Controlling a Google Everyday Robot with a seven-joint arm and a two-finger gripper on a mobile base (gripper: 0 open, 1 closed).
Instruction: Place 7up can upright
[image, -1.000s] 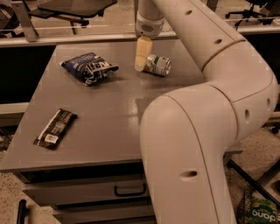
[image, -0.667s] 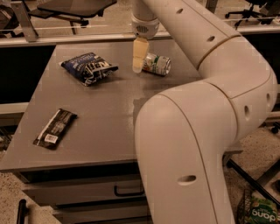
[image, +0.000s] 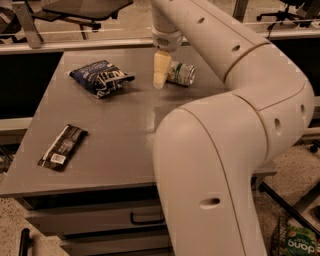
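Note:
The 7up can (image: 182, 74) lies on its side near the far edge of the grey table (image: 125, 130), its silver end facing right and toward me. My gripper (image: 160, 72) hangs from the wrist straight down over the table, just at the can's left end and touching or nearly touching it. My large white arm fills the right half of the camera view and hides the table's right part.
A dark blue snack bag (image: 101, 77) lies left of the can. A black bar wrapper (image: 62, 146) lies near the front left edge. Drawers sit under the table. An office chair (image: 80, 10) stands behind it, and a green bag (image: 300, 242) on the floor at right.
My gripper has moved a little lower beside the can's left end. The can still lies in the same spot.

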